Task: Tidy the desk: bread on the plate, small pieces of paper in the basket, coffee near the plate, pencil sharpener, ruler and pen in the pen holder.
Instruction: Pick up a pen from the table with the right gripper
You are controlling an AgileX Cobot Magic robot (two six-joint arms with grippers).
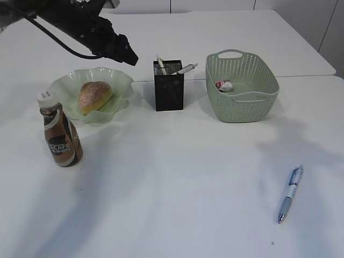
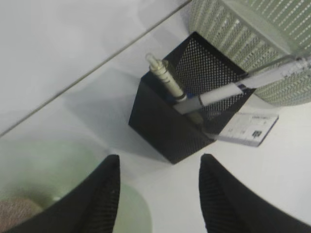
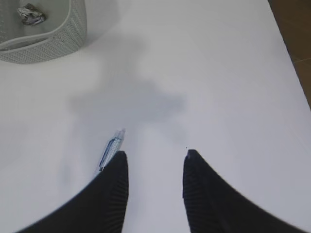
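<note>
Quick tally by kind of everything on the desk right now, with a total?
Bread: 1
Plate: 1
Coffee: 1
Pen holder: 1
Basket: 1
Crumpled paper: 1
Loose blue pen: 1
Total: 7, not counting what stands in the holder.

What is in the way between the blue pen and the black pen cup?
Nothing visible. Only bare desk lies between the pen and the pen holder. The right gripper hangs part open high above the desk, nothing between them.
</note>
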